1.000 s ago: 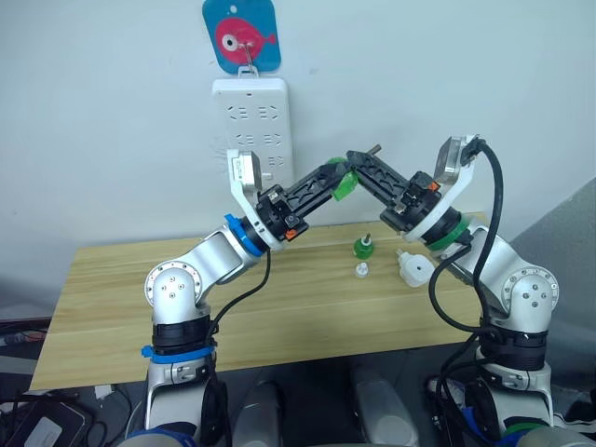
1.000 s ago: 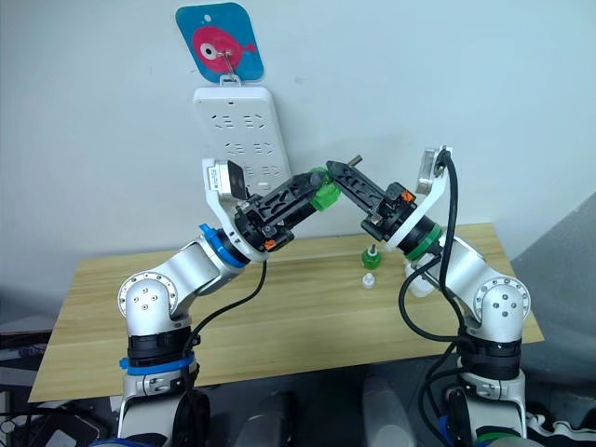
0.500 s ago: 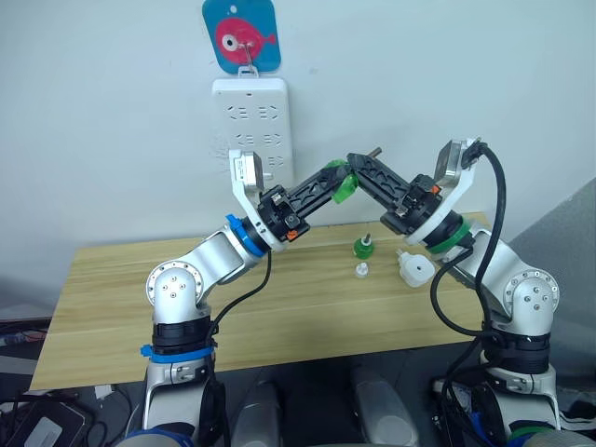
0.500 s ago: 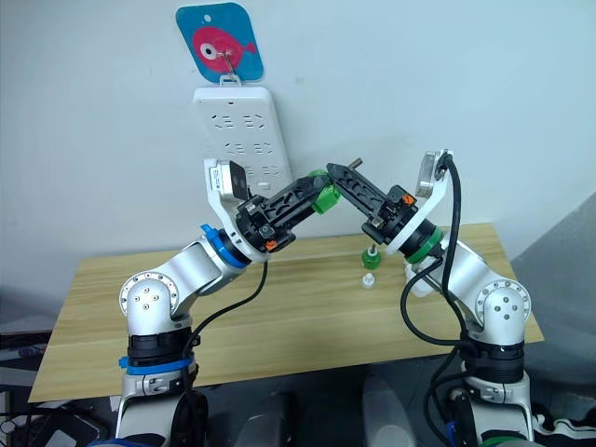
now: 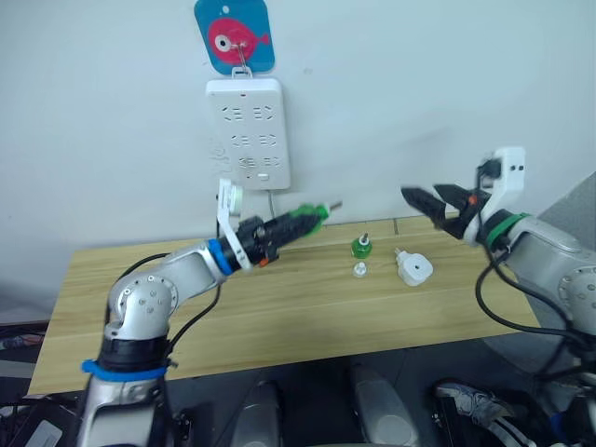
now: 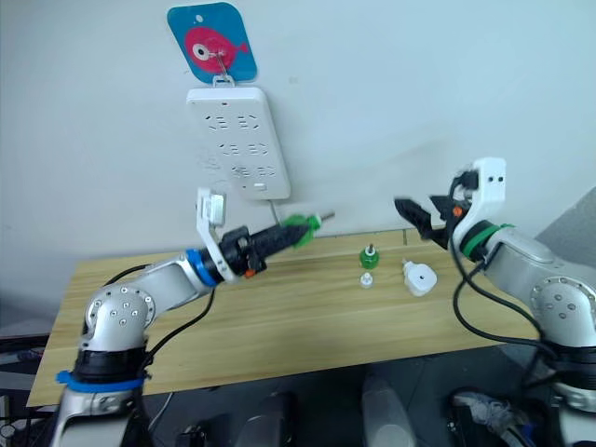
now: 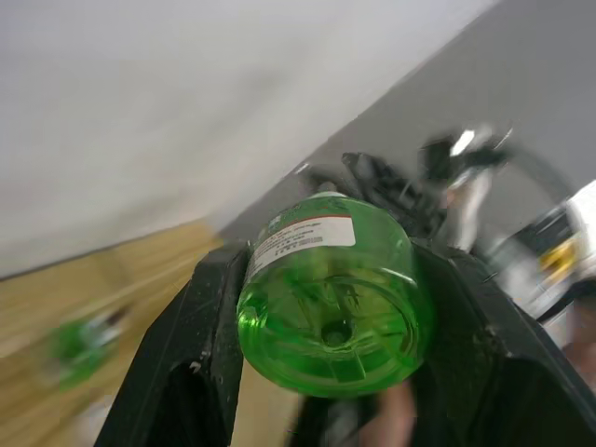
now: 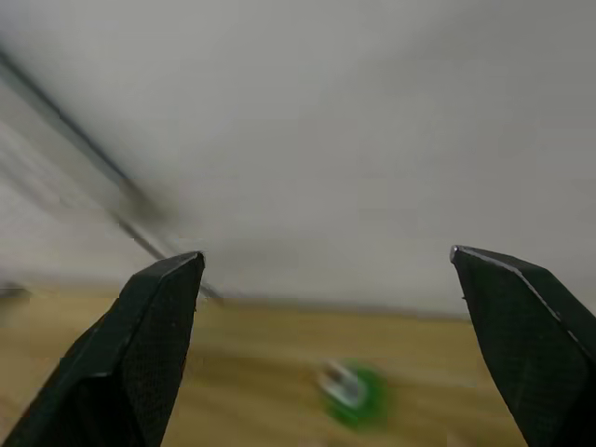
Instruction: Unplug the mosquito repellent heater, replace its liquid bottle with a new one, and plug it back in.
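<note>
- Left gripper (image 5: 312, 213) is clamped on a green bottle (image 7: 328, 289).
- Right gripper (image 5: 428, 199) is spread wide, empty.
- Heater (image 5: 413, 269) lies on the table (image 5: 307, 317), unplugged, below the right gripper.
- Step: bottle replacement. Next, the bottle must be fitted into the heater.

A wooden table (image 5: 279, 317) carries a green bottle (image 5: 361, 247), small cap (image 5: 359, 270) and the mosquito repellent heater (image 5: 413, 268).

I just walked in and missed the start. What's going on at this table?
The robot is swapping a mosquito repellent bottle. Its left end effector holds a green bottle in the air above the wooden table. Its right end effector is open and holds nothing. The white heater lies unplugged on the table, beside a second green bottle and a small clear cap. The power strip hangs on the wall.
</note>
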Robot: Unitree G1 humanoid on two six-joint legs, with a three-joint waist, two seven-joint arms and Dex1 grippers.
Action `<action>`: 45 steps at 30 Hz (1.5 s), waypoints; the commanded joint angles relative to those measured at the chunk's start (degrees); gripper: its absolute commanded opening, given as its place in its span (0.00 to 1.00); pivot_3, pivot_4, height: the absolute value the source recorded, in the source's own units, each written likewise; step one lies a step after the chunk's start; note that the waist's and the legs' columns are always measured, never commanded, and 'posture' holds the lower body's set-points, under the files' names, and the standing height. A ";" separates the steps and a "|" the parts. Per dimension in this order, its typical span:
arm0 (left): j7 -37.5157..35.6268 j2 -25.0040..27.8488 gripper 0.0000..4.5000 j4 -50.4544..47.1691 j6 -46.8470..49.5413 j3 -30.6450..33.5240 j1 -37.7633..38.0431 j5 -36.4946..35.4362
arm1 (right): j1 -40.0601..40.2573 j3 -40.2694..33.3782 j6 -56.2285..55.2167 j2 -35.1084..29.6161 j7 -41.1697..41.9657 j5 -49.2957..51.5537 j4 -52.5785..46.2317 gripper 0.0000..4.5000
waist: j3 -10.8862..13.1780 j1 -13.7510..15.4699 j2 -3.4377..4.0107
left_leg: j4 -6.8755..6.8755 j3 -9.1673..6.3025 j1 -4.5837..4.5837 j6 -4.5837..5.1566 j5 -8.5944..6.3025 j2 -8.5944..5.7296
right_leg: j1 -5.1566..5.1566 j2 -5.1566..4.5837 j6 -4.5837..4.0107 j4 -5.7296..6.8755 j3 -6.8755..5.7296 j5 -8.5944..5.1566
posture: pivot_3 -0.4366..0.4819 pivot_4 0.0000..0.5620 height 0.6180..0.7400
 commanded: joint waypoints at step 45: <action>-15.25 -0.59 0.51 -11.19 -13.50 -8.53 13.84 22.98 | -23.41 34.20 11.17 7.88 42.63 -58.15 39.62 1.00 | 1.88 2.08 -0.01 | 0.07 -0.02 -0.15 0.31 -0.18 -0.06 | 0.13 -0.20 0.04 -0.39 -0.06 0.03 | 0.37 0.55 0.95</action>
